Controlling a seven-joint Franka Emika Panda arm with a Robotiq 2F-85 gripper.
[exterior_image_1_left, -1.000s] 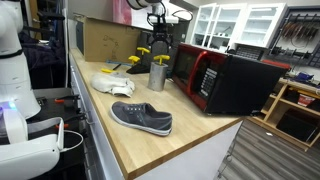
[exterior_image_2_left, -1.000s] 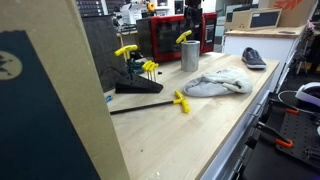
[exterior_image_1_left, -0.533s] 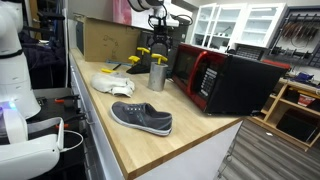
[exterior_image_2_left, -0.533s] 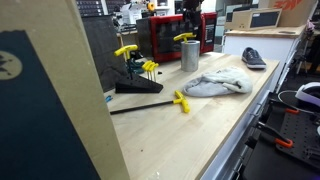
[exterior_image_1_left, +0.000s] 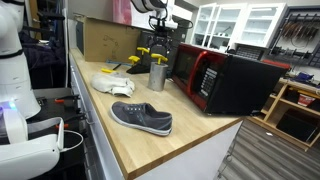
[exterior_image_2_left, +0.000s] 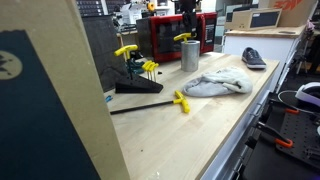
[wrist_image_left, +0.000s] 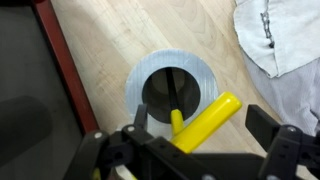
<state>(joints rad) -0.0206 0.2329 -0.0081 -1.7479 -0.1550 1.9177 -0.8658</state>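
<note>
Now slightly lower than before, end effector (wrist_image_left: 200, 126) wide open above yellow-handled tool (wrist_image_left: 222, 106) in metal cup (wrist_image_left: 150, 72).

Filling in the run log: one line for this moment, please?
gripper: open, above cup | cup: upright on bench | yellow tool: in cup | cloth: beside cup

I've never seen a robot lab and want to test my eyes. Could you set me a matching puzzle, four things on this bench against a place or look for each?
Things:
1. shoe
2. yellow-handled tool
3. cloth
4. microwave

Descriptions:
A. pale and crumpled, lying near the metal cup
B. black with a red front
C. sticking out of the metal cup
D. grey, alone towards the end of the bench

Pairs: 1-D, 2-C, 3-A, 4-B
</note>
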